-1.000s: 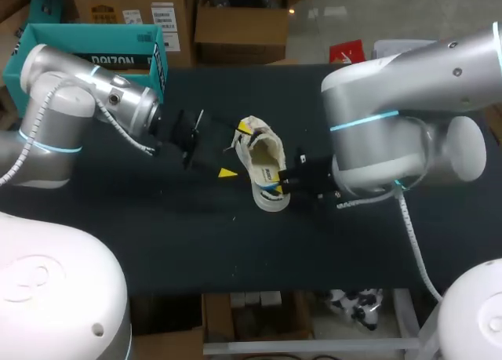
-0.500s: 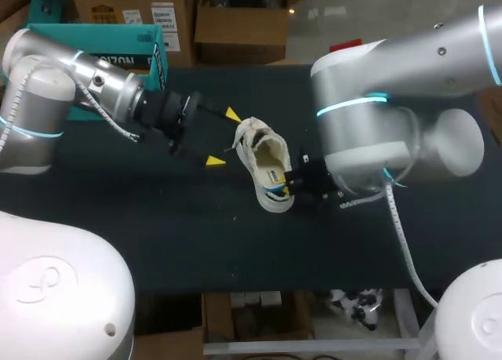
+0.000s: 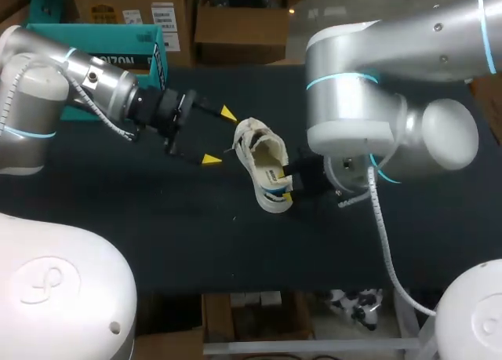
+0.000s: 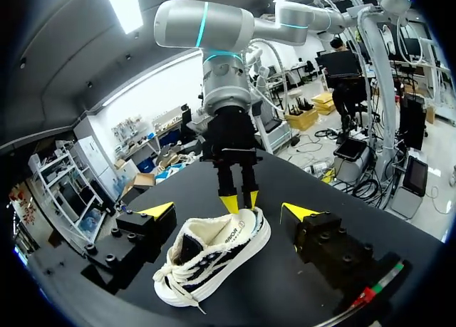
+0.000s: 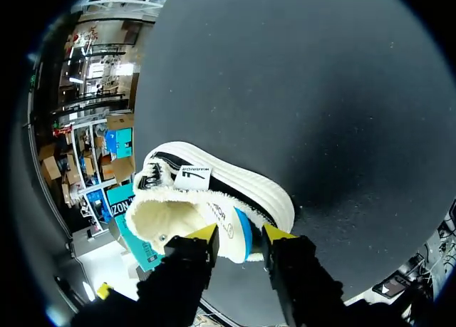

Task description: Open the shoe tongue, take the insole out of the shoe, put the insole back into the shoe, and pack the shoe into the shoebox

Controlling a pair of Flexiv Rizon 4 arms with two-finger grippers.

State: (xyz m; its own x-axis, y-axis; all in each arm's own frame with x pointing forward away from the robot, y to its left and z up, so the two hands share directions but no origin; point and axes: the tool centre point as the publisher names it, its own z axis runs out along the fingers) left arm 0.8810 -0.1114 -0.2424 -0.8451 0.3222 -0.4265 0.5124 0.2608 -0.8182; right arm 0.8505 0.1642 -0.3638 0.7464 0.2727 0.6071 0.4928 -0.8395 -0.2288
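In the head view the right arm (image 3: pixel 369 117) is covering part of the right gripper (image 5: pixel 239 234), leaving its black fingers and a yellow tip showing at the heel of the shoe (image 3: pixel 263 160). In the right wrist view that gripper's fingers (image 5: pixel 192 252) are hiding the heel rim they are closing at. The insole lying inside is showing against the pale lining. The left arm (image 3: pixel 70 85) is blocking the near corner of the teal shoebox (image 3: pixel 118 42)
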